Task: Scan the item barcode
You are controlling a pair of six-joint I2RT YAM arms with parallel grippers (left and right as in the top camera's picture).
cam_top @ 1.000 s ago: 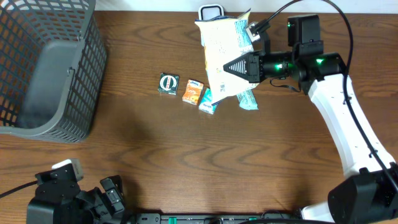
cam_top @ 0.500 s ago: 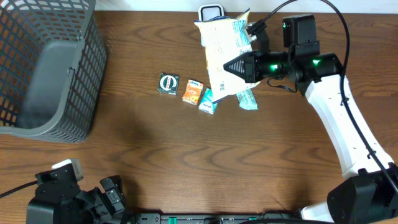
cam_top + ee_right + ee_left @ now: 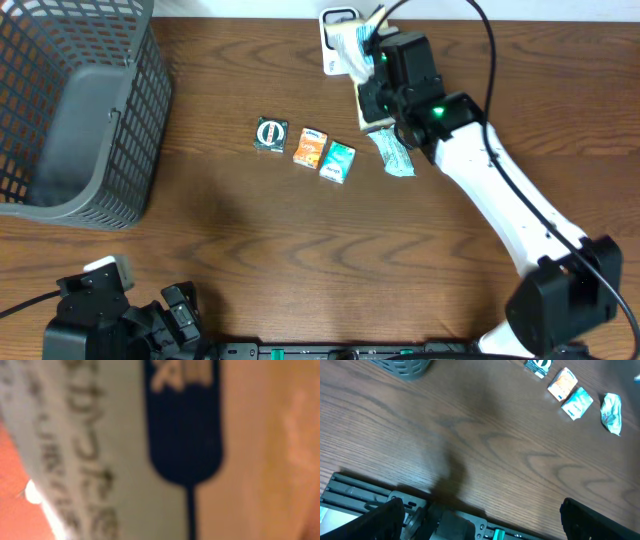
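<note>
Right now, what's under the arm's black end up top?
A snack bag, only its edges peeking out, beside the white scanner. The rest of the bag, barcode included, is covered.

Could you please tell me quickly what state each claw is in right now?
Left claw: open, holding nothing.
Right claw: closed on the snack bag.

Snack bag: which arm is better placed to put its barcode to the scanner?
Right: the right gripper is shut on the snack bag beside the scanner at the far edge. The left gripper sits open and empty at the near edge.
</note>
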